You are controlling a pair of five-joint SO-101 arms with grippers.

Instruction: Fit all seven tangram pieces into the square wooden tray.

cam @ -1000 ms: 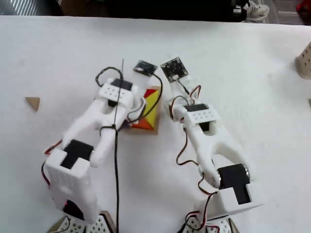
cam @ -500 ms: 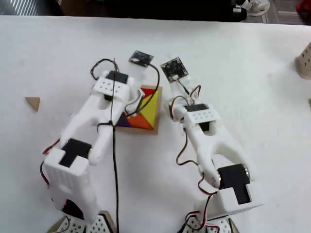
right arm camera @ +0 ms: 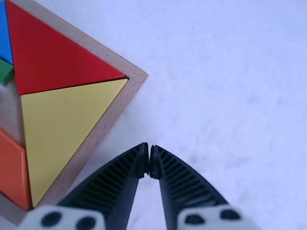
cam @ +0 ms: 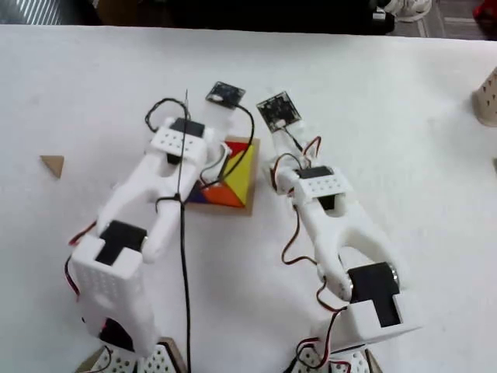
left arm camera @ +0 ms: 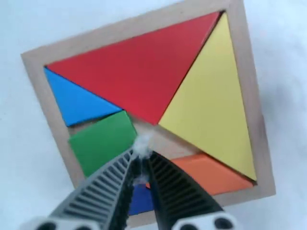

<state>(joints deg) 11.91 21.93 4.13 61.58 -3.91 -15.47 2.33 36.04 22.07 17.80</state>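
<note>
The left tool (left arm camera: 140, 154) is pinched shut on nothing, tips over the bare gap in the square wooden tray (left arm camera: 144, 23), between the green piece (left arm camera: 103, 141) and the yellow triangle (left arm camera: 211, 105). The right tool (right arm camera: 149, 155), also closed and empty, hangs over the counter (right arm camera: 230, 72) just beside the tray. A tan triangle (cam: 53, 164) lies well apart.

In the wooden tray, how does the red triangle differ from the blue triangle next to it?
Size: the red triangle is much larger than the blue triangle. Place: the red one's long side runs along a whole wall of the tray, while the blue one sits against the neighbouring wall. Neighbours: the red one borders the yellow triangle; the blue one borders the green piece. Both lie flat in the tray and touch along one edge.
</note>
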